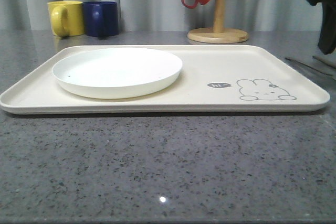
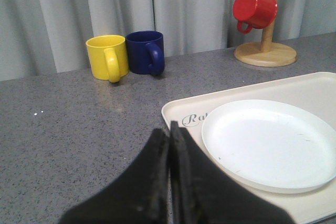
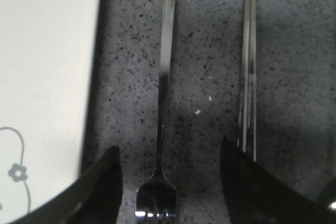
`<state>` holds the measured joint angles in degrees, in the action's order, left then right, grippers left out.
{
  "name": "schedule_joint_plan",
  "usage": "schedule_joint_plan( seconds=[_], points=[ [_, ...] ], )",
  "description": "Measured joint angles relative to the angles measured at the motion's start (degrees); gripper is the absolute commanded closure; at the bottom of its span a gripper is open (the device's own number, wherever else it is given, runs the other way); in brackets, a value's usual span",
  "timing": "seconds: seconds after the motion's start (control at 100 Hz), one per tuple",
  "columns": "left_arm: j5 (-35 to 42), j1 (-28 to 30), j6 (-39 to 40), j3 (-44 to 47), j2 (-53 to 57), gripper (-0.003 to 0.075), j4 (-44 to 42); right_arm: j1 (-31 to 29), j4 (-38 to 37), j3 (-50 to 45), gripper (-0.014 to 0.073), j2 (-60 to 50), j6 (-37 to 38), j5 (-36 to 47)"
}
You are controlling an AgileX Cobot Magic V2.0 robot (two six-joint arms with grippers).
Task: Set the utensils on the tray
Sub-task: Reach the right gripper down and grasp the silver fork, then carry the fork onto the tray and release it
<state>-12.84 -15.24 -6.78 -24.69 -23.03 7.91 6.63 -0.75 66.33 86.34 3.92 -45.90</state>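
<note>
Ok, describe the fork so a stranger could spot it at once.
Start at the cream tray; the fork lies on the grey counter just beside the tray's edge, between the right gripper's open jaws. Unlike the other steel utensil alongside, it ends in tines.

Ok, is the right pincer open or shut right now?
Open. In the right wrist view the right pincer has its fingers spread wide, with the fork lying on the counter between them, not yet gripped.

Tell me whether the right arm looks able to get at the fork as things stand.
Probably yes. The right gripper is open, its jaws standing either side of the fork, which lies flat on the counter beside the tray. Nothing lies between them, though another utensil runs close by one jaw.
</note>
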Motion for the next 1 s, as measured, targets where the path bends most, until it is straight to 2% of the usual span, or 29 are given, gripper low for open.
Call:
schedule_joint_plan(
  seconds=[0.22,0.31,0.5,0.74,1.0],
  points=[
    [0.00,0.00,0.00,0.00,0.00,0.0739,0.00,0.13,0.00,0.65,0.0172,4.90,-0.15,0.80],
    [0.00,0.00,0.00,0.00,0.00,0.0739,0.00,0.22,0.00,0.78,0.0200,6.18,-0.24,0.93],
    [0.00,0.00,0.00,0.00,0.00,0.0739,0.00,0.70,0.00,1.00,0.0351,7.43,-0.24,1.40],
    [0.00,0.00,0.00,0.00,0.00,0.0739,0.00,0.70,0.44,1.48,0.0645,7.78,-0.24,1.75],
    [0.00,0.00,0.00,0.00,0.00,0.0739,0.00,0.95,0.75,6.84,0.0650,6.90,0.14,-2.77]
  ],
)
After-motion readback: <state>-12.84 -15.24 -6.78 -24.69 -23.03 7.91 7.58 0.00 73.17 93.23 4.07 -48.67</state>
